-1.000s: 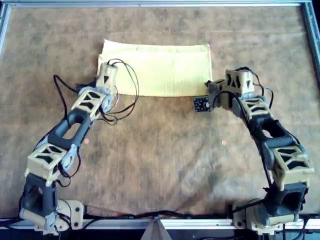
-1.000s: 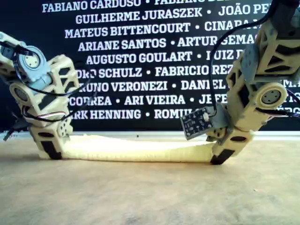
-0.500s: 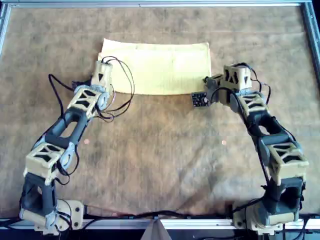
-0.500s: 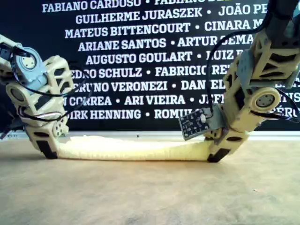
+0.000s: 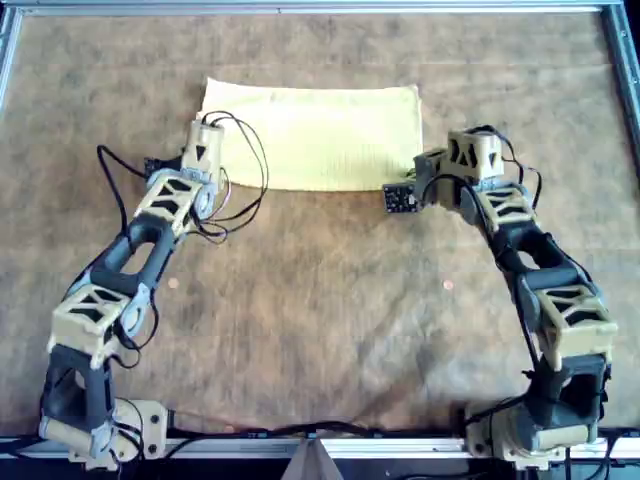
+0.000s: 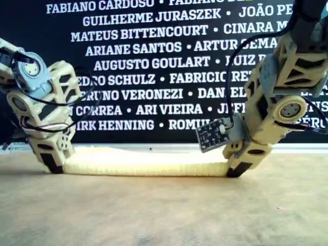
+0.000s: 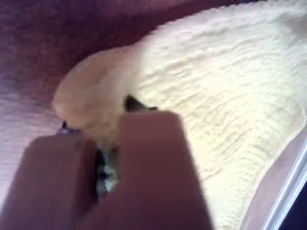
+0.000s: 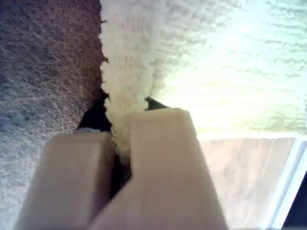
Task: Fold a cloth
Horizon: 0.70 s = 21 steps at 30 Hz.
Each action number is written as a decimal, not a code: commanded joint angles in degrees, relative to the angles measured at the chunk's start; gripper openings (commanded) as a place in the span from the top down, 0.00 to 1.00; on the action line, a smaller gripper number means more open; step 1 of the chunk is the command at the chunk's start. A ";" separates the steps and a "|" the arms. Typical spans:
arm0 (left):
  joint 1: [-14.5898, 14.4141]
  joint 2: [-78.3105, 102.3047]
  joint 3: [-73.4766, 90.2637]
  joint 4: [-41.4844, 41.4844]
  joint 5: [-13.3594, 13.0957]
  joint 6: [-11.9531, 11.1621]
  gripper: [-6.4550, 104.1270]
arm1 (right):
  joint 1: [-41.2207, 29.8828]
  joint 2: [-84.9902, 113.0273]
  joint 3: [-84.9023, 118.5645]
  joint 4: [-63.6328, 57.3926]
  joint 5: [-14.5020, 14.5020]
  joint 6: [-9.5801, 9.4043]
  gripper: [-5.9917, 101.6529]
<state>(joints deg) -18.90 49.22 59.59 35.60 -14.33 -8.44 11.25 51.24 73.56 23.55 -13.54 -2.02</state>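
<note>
Overhead view: the cloth (image 5: 315, 137) lies as a pale yellow rectangle on the brown felt mat (image 5: 320, 310), toward the mat's far edge. The left gripper (image 5: 203, 152) sits at the cloth's near corner on the overhead view's left; the right gripper (image 5: 428, 172) sits at the near corner on that view's right.

Exterior view: shows what the overhead view cannot. The cloth (image 6: 146, 162) is a low, thick strip, layered rather than single, spanning between both grippers, whose tips reach down to the mat. A black banner with white names (image 6: 154, 66) stands behind.

Left wrist view: jaws closed on a bunched cloth corner (image 7: 96, 110).

Right wrist view: jaws pinching the doubled cloth edge (image 8: 125, 96).

No containers in view.
</note>
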 commanded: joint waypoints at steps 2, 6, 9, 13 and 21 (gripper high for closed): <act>1.93 1.67 -2.29 -0.88 0.18 -0.70 0.92 | -0.35 3.16 -3.87 -1.93 -0.53 0.00 0.96; 1.32 2.20 -2.20 0.00 -0.09 -0.70 0.92 | -0.88 3.34 -3.69 -1.85 -0.53 -0.44 0.96; 1.23 2.64 -2.11 0.18 -0.70 -0.70 0.92 | -0.88 4.31 -2.55 -1.76 -0.53 -0.26 0.96; 1.93 6.59 2.02 0.26 -0.79 0.00 0.92 | -0.70 12.57 5.71 -1.76 -0.53 -0.26 0.96; 1.14 25.22 25.49 0.18 0.18 -0.70 0.92 | 0.09 28.48 25.22 -2.90 -0.53 -0.70 0.96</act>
<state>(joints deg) -18.90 64.16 80.42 35.68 -13.97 -8.70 11.51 70.75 97.65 23.55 -14.50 -2.37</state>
